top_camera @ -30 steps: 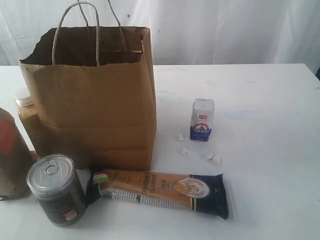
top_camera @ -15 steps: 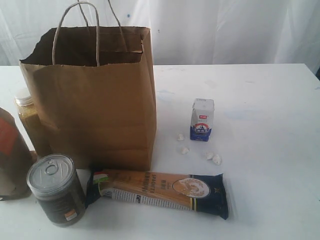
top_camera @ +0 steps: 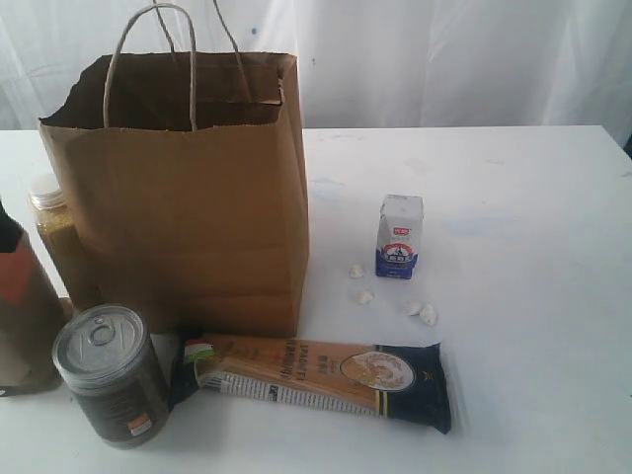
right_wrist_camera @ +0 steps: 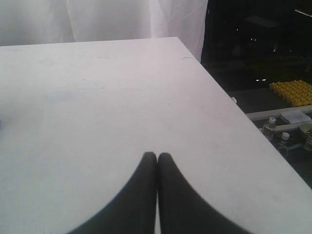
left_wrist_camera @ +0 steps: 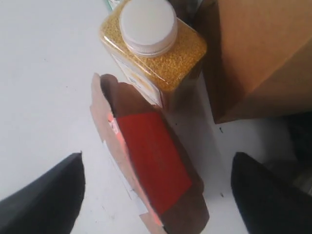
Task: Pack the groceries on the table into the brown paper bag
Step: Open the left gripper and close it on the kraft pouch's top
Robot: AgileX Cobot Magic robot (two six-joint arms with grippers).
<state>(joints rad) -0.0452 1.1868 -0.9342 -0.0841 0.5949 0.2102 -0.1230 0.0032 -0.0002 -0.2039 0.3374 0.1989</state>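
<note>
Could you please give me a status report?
Left gripper jaws open above brown red-labelled pack. Right gripper shut over table. Yellow-powder jar close beside pack. Paper bag stands open.

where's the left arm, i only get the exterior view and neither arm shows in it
Observer: In the left wrist view the left gripper hangs above the brown pack with the red label. Its jaws are spread wide, one on each side of the pack, and they touch nothing in view.
Operator: ok and what's the right one doing
Observer: In the right wrist view the right gripper has its jaws shut with nothing between them. It is over a bare stretch of the table, close to the table's edge and with no groceries in sight.
</note>
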